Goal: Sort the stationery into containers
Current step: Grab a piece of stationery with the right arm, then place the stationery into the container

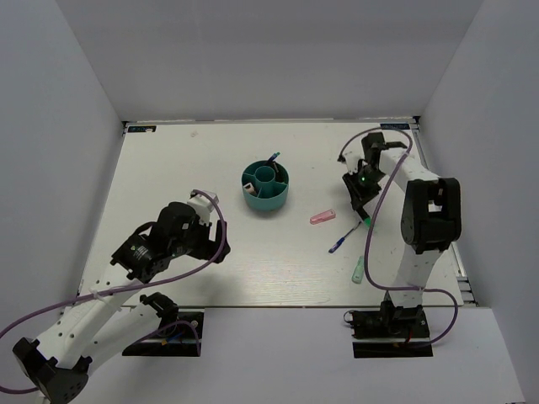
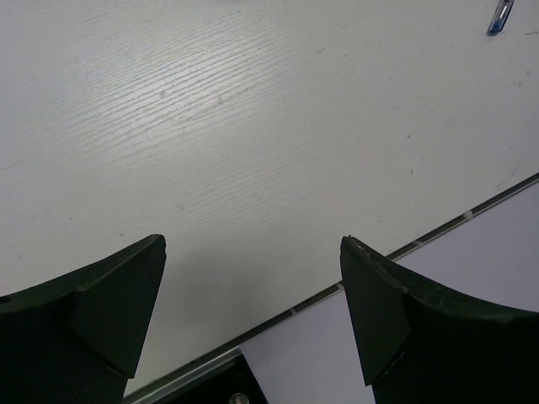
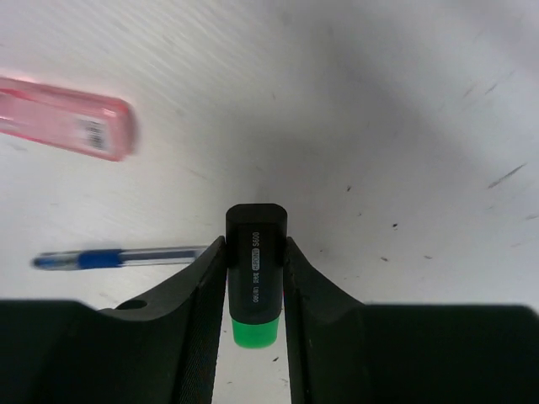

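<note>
My right gripper (image 3: 254, 244) is shut on the green marker (image 3: 255, 269), both fingers pressing its black cap, with the green body showing below. From above, that gripper (image 1: 362, 206) is at the right, and the marker's green end (image 1: 367, 219) pokes out under it. A pink piece (image 1: 322, 217) (image 3: 67, 118), a thin blue pen (image 1: 344, 241) (image 3: 118, 256) and a pale mint piece (image 1: 359, 270) lie on the table nearby. The round teal organiser (image 1: 266, 187) stands mid-table with a blue pen (image 1: 272, 158) in it. My left gripper (image 2: 253, 252) is open and empty near the front edge.
The left arm (image 1: 160, 240) stretches over the near left of the white table. A blue pen's end (image 2: 499, 15) shows at the top right of the left wrist view. The table's front edge (image 2: 438, 236) runs under the left fingers. Grey walls enclose the table.
</note>
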Controlling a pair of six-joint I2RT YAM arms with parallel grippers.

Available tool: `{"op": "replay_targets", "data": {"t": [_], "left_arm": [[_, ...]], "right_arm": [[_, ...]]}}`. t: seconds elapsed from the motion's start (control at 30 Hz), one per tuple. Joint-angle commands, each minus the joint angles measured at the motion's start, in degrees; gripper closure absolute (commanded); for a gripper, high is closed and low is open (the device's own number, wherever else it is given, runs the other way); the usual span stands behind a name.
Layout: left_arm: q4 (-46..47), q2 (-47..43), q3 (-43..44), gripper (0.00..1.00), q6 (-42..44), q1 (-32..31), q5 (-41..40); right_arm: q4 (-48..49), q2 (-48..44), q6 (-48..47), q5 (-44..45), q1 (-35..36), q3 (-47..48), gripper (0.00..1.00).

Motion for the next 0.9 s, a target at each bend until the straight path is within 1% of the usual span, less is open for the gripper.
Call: {"op": "replay_targets", "data": {"t": [0.0, 0.03, 0.07, 0.1, 0.27, 0.33, 0.37, 0.4, 0.47, 0.5, 0.53, 0.57, 0.6, 0.63, 0.67, 0.7, 0.73, 0.77, 0.8, 0.87], "left_arm": [[0.0, -0.7, 1.5, 0.05, -0.2, 0.2, -0.4], [0.0, -0.6, 2.0, 0.05, -0.1, 0.2, -0.6], [0.4, -0.6, 1.7, 0.05, -0.3, 0.2, -0.5], [0.5, -0.8, 1.5, 0.05, -0.4, 0.3, -1.8], [2.8, -0.6, 0.3, 0.05, -2.0, 0.2, -1.3], [3.2, -0.4, 0.3, 0.06, -2.7, 0.2, -1.2], [3.9, -0.5, 0.4, 0.06, -2.9, 0.1, -1.4], [4.1, -0.5, 0.5, 0.06, -3.0, 0.2, -1.4], [4.3, -0.6, 0.9, 0.06, -3.4, 0.2, -1.7], [4.5, -0.7, 0.8, 0.06, -3.6, 0.3, -1.8], [4.5, -0.8, 1.0, 0.06, -3.8, 0.1, -1.9], [4.7, -1.0, 0.9, 0.06, -4.0, 0.2, -1.8], [4.8, -1.0, 1.0, 0.06, -4.0, 0.3, -2.1], [4.8, -0.9, 1.0, 0.06, -4.1, 0.3, -1.9], [4.8, -1.0, 1.1, 0.06, -4.1, 0.2, -2.1], [4.7, -0.9, 1.3, 0.06, -4.2, 0.1, -2.2], [4.7, -0.6, 1.4, 0.06, -4.1, 0.3, -2.3], [4.6, -0.6, 1.5, 0.06, -4.2, 0.2, -2.4], [4.6, -0.6, 1.7, 0.06, -4.0, 0.1, -2.7], [4.9, -0.1, 1.8, 0.06, -4.0, 0.2, -2.9]], "right_arm": [[-4.9, -2.1, -1.5, -8.4, 0.6, 12.1, 1.00], [-5.6, -2.2, -1.5, -9.2, 0.9, 13.6, 1.00], [-7.2, -2.1, -1.4, -12.5, 1.5, 15.0, 1.00], [-7.6, -2.2, -1.4, -13.3, 1.7, 16.1, 1.00], [-9.9, 0.3, 0.0, -19.8, 5.3, 31.7, 1.00], [-10.0, 3.0, 0.8, -23.7, 6.2, 35.3, 1.00], [-9.7, 4.2, 2.2, -24.8, 7.5, 39.7, 1.00], [-7.3, 4.7, 2.7, -27.9, 8.1, 40.9, 1.00], [-4.7, 5.9, 4.9, -30.5, 9.6, 42.8, 1.00], [-0.7, 5.6, 5.7, -34.2, 10.0, 42.4, 1.00], [4.0, 5.5, 7.5, -35.6, 10.8, 41.8, 1.00], [9.4, 5.3, 9.2, -38.8, 11.2, 39.6, 1.00], [12.5, 5.2, 11.5, -40.2, 11.3, 38.4, 1.00], [17.8, 5.2, 12.9, -41.8, 12.0, 37.0, 1.00], [21.9, 6.0, 16.5, -42.7, 12.3, 36.8, 1.00], [23.5, 6.4, 17.6, -43.4, 12.5, 36.8, 1.00], [28.4, 7.1, 18.7, -44.1, 12.9, 36.9, 1.00], [29.7, 7.5, 19.8, -43.6, 13.2, 36.8, 1.00], [31.3, 7.9, 23.0, -43.6, 13.4, 35.9, 1.00], [38.4, 8.0, 26.4, -43.8, 14.0, 33.9, 1.00]]}}
